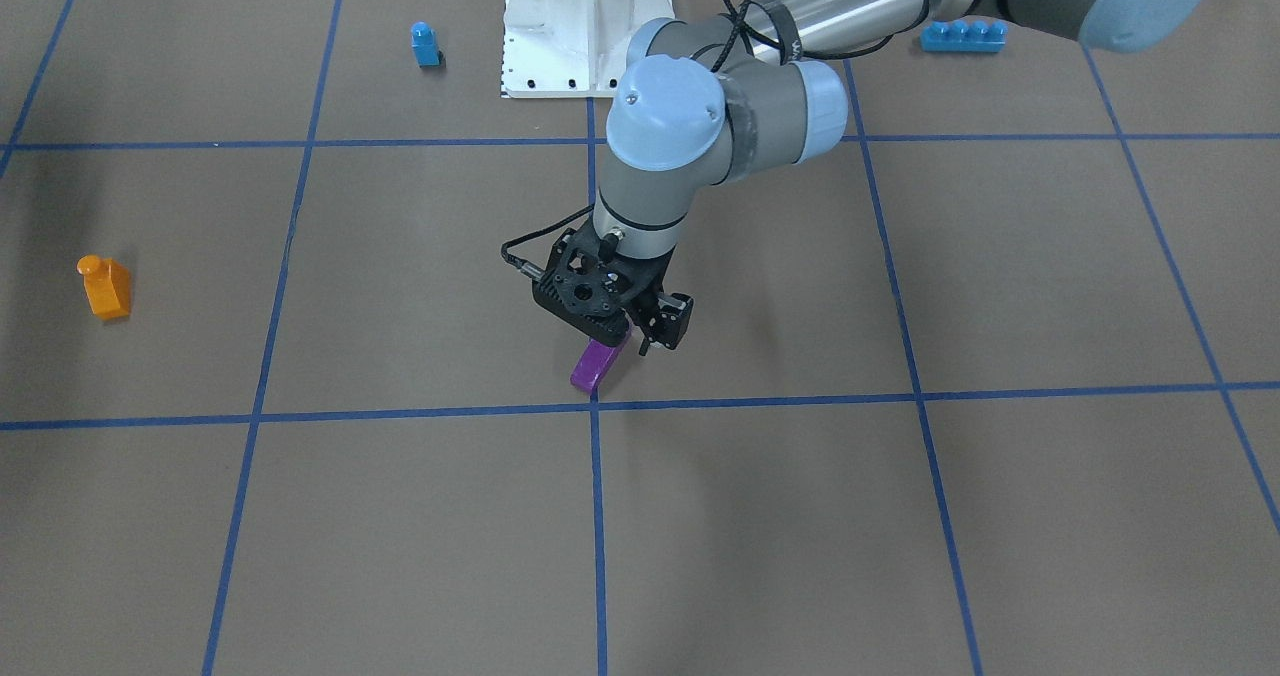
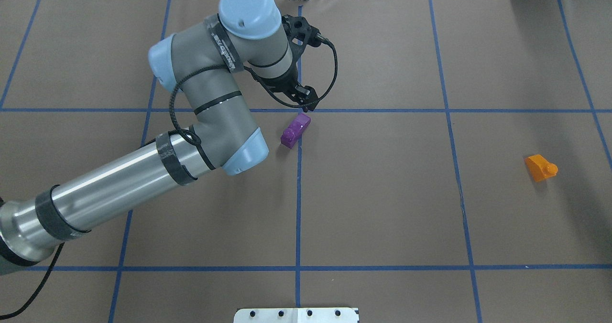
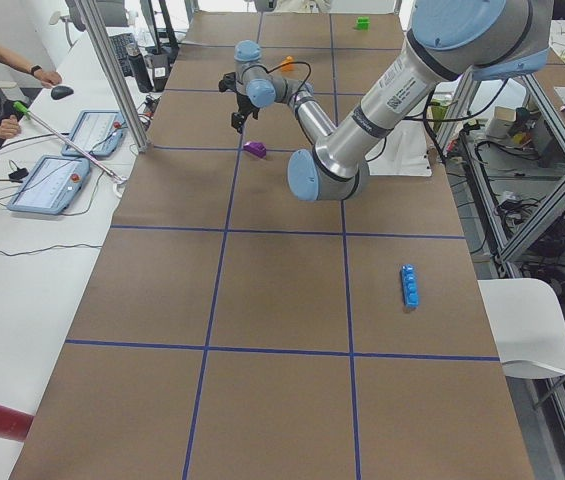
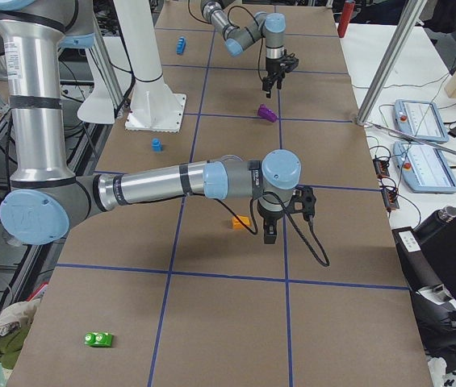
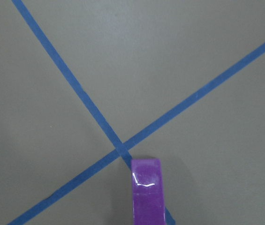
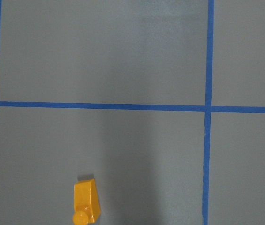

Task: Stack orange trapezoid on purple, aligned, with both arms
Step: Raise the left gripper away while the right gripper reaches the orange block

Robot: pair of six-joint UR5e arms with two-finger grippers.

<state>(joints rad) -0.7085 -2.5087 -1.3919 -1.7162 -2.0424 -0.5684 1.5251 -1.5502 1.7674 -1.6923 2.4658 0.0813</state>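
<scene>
The purple brick (image 1: 596, 367) rests on the table beside a crossing of blue tape lines; it also shows in the overhead view (image 2: 295, 130) and at the bottom edge of the left wrist view (image 5: 146, 192). My left gripper (image 1: 630, 344) hovers well above it, open and empty. The orange trapezoid (image 2: 540, 167) stands far off on the right arm's side of the table, and low in the right wrist view (image 6: 86, 203). My right gripper (image 4: 270, 234) shows only in the exterior right view, high above the table near the orange trapezoid (image 4: 242, 222). It is open.
A small blue one-stud brick (image 1: 425, 44) and a long blue four-stud brick (image 1: 963, 34) lie near the white robot base (image 1: 585, 26). A green brick (image 4: 98, 339) lies at the table's right end. Operators' tablets (image 3: 60, 183) sit on the side bench.
</scene>
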